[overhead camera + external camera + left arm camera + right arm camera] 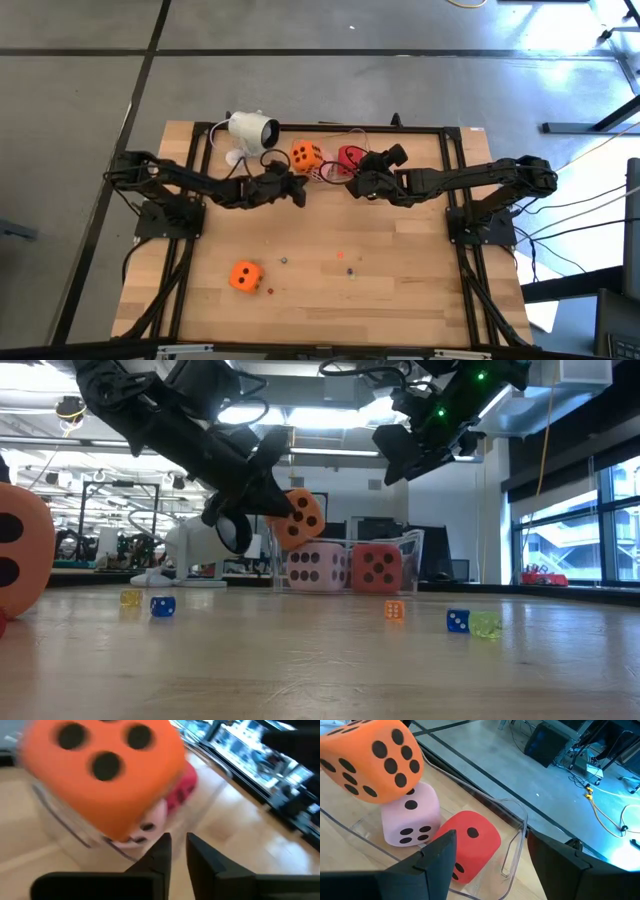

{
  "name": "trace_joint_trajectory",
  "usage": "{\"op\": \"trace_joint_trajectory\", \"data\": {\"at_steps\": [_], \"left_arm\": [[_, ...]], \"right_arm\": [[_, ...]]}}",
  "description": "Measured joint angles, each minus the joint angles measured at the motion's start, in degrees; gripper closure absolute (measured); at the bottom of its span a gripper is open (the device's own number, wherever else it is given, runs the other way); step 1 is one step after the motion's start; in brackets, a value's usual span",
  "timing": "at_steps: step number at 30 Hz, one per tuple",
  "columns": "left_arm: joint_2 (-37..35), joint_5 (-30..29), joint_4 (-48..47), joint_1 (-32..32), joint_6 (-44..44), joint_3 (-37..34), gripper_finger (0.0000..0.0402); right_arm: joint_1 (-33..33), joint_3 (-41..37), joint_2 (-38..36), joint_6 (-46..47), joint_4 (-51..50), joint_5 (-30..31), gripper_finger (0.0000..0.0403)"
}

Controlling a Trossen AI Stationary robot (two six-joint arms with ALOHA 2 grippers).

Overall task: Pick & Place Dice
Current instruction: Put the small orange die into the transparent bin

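An orange die [372, 762] sits tilted over the pale pink die [412, 815], its lower corner at the pink die's top [300, 545]. The pink die and a red die [470, 842] stand side by side in a clear tray [520, 820] at the table's far middle. My left gripper [178, 840] is just short of the orange die [107, 770] on its near left, fingers slightly apart with nothing between them. My right gripper [490, 865] hangs open above the tray's right side, over the red die [350, 157]. A second orange die [245, 276] lies on the table near left. My left gripper's fingertips [278, 500] stand right by the orange die's near side, coming slanting down from the table's left. Whether they touch it I cannot tell; the die is not between the fingers.
A white camera [252, 130] on a stand is left of the tray, with cables behind it. Several tiny coloured dice [457, 620] are scattered across the table's middle. The near right of the wooden top [420, 290] is bare.
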Motion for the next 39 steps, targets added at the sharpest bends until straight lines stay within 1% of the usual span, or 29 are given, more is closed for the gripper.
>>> {"op": "trace_joint_trajectory", "data": {"at_steps": [4, 7, 12, 14, 17, 22, 26, 31, 35, 39], "left_arm": [[0.00, 4.05, 0.01, -1.26, -0.97, 0.00, 0.0319], [0.00, 7.17, 0.12, -1.73, -1.24, 0.00, 0.0306], [0.00, 10.01, 1.60, -2.44, -1.15, 0.00, 0.0304], [0.00, 12.25, 3.85, -2.79, 2.01, 0.00, 0.0308], [0.00, 17.16, 8.46, -3.60, 6.44, 0.00, 0.0313], [0.00, 28.02, 16.91, -3.99, 10.10, 0.00, 0.0318], [0.00, 35.34, 19.31, -3.94, 11.21, 0.00, 0.0316], [0.00, 38.47, 19.43, -3.94, 11.22, 0.00, 0.0313], [0.00, 38.65, 19.53, -3.94, 11.05, 0.00, 0.0315], [0.00, 39.71, 19.27, -3.94, 9.32, 0.00, 0.0313]], "right_arm": [[-0.02, 0.00, 0.00, 0.00, 0.02, 0.00, 0.0160], [0.00, 0.00, 0.00, 0.04, 0.00, 0.00, 0.0160], [0.00, 0.00, 0.00, 0.25, 0.00, -1.11, 0.0160], [0.19, 0.00, 0.00, 0.71, 0.02, -1.10, 0.0160], [0.45, 0.00, 0.00, 1.55, 0.02, -1.09, 0.0160], [1.00, 0.00, 0.00, 1.70, 0.13, -1.07, 0.0160], [1.57, 0.00, 0.02, 1.72, 1.65, -1.05, 0.0160], [2.31, 0.00, 0.02, 0.83, 5.57, -1.05, 0.0160], [3.59, 0.00, 0.02, -2.42, 10.41, -1.11, 0.0160], [5.13, 0.00, 0.02, -6.96, 15.98, -4.12, 0.0160]]}}
